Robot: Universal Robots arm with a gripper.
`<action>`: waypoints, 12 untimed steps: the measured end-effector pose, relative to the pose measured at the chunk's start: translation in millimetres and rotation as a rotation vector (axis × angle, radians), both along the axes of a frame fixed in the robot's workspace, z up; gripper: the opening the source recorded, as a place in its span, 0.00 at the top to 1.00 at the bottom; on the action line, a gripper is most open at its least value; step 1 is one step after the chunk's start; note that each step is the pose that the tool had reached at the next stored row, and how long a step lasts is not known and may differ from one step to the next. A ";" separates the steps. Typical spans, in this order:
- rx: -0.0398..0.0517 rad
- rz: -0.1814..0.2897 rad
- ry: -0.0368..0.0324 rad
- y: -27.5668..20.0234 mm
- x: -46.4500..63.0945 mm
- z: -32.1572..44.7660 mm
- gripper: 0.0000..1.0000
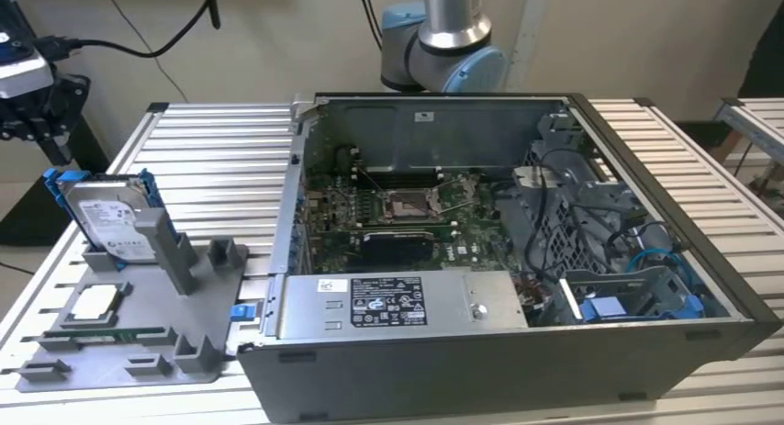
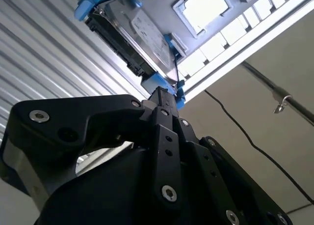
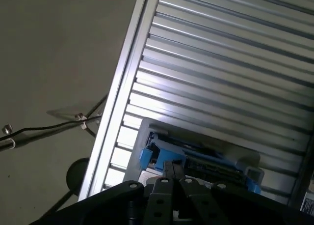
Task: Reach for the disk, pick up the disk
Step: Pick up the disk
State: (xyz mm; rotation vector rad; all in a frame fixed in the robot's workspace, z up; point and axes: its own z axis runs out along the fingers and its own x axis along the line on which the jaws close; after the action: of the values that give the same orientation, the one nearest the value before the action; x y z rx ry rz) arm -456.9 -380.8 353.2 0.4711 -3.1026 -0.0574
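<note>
Item: gripper (image 1: 50,148), black, at 9 o'clock in the exterior view and cut off by that edge. I read its fingertips (image 3: 166,170) as pressed together with nothing between them, and they are apart from any object. In both wrist views the gripper (image 2: 164,93) points toward the disk (image 2: 130,31). Item: disk (image 1: 108,214), silver-grey with a white label, in a blue bracket (image 1: 55,188), just off the gripper at its 5 o'clock. It stands on edge in a slot of the grey fixture tray (image 1: 135,347). A grey post of the tray hides the disk's lower corner, and in the first wrist view I can see only one edge of the disk (image 3: 211,165). Item: square CPU chip (image 1: 95,303) and memory stick (image 1: 105,334), flat on the tray at the disk's 6 o'clock. Item: open computer case (image 1: 490,361) at the tray's 3 o'clock. Its motherboard (image 1: 405,214) is exposed, and the power supply (image 1: 392,301) sits against the near wall. Surface: ribbed aluminium table (image 1: 208,140), which carries everything listed. A second table (image 1: 754,131) is clipped at 3 o'clock. Room: pale wall with hanging black cables (image 1: 135,44), and the arm's base joint (image 1: 447,53) at 12 o'clock. Grey floor (image 3: 59,48) with a trailing cable (image 2: 245,131) shows beyond the table edge.
</note>
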 end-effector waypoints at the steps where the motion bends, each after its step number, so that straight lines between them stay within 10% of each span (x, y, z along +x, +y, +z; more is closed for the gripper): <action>1: 0.0000 0.013 -0.0001 0.0 0.0 -0.1 1.00; 12: 0.0001 0.124 -0.0010 -0.8 1.2 -1.6 1.00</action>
State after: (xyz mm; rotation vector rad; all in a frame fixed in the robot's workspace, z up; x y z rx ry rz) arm -455.7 -381.6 351.6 0.6629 -3.0661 -0.0569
